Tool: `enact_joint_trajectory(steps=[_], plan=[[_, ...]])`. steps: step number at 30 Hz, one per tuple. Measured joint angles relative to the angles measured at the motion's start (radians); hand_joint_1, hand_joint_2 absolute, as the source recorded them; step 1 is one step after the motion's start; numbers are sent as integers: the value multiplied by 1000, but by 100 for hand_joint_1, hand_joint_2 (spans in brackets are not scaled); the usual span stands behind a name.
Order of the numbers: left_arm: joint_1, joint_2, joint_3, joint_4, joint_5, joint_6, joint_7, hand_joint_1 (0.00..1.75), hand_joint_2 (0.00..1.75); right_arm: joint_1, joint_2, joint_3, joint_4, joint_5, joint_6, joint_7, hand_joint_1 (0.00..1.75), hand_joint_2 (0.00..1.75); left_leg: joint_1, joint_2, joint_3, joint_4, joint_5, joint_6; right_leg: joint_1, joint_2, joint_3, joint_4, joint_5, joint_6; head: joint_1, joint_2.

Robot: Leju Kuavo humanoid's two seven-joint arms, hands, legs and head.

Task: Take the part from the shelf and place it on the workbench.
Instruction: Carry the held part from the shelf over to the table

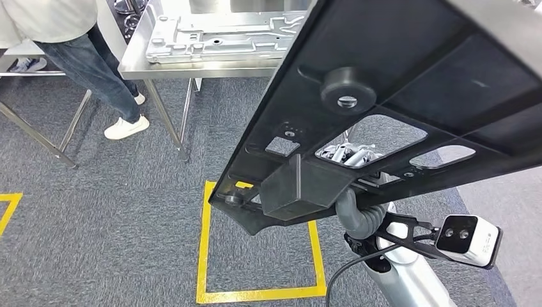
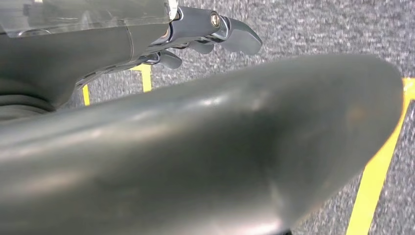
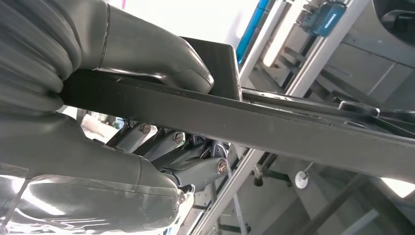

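From the head view, a large black part (image 1: 383, 83), a flat moulded panel with cut-outs and a round boss, is stretching across the upper right of the scene, raised over grey carpet (image 1: 96, 211) marked with yellow floor tape (image 1: 203, 256). The right hand (image 1: 348, 157) is showing through one of the panel's openings, its silver fingers lying under the panel, while the right arm's grey ribbed cover and a white wrist camera (image 1: 470, 238) are sitting just below. Beyond, a steel workbench (image 1: 137, 61) is carrying a silver metal plate (image 1: 217, 38), and a person (image 1: 83, 45) in jeans and white shoes is standing beside its far left corner.

From the left wrist view, the left hand (image 2: 215, 34) is hanging over the carpet, its fingers (image 2: 240, 36) curling inward with nothing visible between them; a smooth dark rounded surface is blurring the foreground.

From the right wrist view, the right hand is gripping the part by its edge, the thick grey thumb (image 3: 161, 54) pressing on one face and the darker fingers (image 3: 171, 144) wrapping against the opposite face. An aluminium frame (image 3: 298, 73) is standing behind
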Motion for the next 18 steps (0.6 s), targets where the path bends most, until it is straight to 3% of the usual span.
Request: enact_joint_trajectory(steps=[2, 4, 5, 6, 7, 9, 10, 12, 15, 17, 18], plan=[[-1, 0, 0, 0, 0, 0, 0, 0, 0, -1, 0, -2, -2, 0, 1, 0, 175, 175, 4, 2, 7, -6, 1, 9, -3, -4, -43, 92, -48, 8, 3, 0], [-1, 0, 0, 0, 0, 0, 0, 0, 0, 2, 0, -2, -3, 1, 1, 3, 175, 175, 4, 4, 8, -6, -2, 12, -8, -5, -122, 237, -102, 14, 4, 0], [-1, 0, -1, 0, 0, 0, 0, 0, 0, 4, 0, -2, -3, 2, 2, 4, 175, 175, 3, 5, 9, -6, -4, 12, -9, -6, -149, 278, -108, 17, 4, 0], [0, 0, -1, 0, 0, 0, -1, 0, 0, 5, 0, -2, -3, 4, 2, 6, 175, 175, 3, 5, 11, -6, -7, 12, -11, -6, -159, 285, -94, 18, 4, 0], [0, 0, -1, 0, 0, 0, -1, 0, 0, 6, 0, -3, -3, 6, 4, 8, 175, 175, 3, 5, 15, -6, -10, 10, -12, -8, -143, 244, -61, 17, 4, 0], [-1, 0, -2, 0, 0, 0, -2, 0, 0, 6, 0, -5, -3, 9, 11, 8, 175, 175, 2, 5, 26, -5, -18, 3, -11, -17, -71, 93, 14, 12, 4, 0], [-1, -1, -2, 0, 0, 0, -3, 0, 0, 5, 1, -7, -3, 10, 13, 9, 175, 175, 0, 5, 30, -4, -23, -2, -9, -20, -43, 33, 34, 8, 4, 0], [-2, 0, -4, 0, 0, 2, -5, 0, 0, 5, 4, -10, -3, 12, 17, 9, 175, 175, -3, 5, 33, -4, -29, -13, -4, -22, -21, -15, 38, -2, 3, 0], [-2, 0, -6, 0, 0, 6, -5, 0, 0, 5, 7, -15, -4, 13, 20, 10, 175, 175, 1, 9, 38, -5, -39, -31, -5, -16, -15, -22, 35, -19, 3, 0], [-4, -1, -7, 0, 0, 6, -5, 0, 0, 3, 13, -16, -5, 14, 20, 12, 175, 175, 4, 9, 10, 64, -71, -40, -7, -16, -3, -27, 31, -31, 0, 0], [-5, -1, -8, 0, 0, 6, -5, 0, 0, 3, 15, -16, -5, 15, 20, 12, 175, 175, 4, 8, -23, 129, -97, -42, -6, -16, 2, -28, 27, -36, -1, 0]])
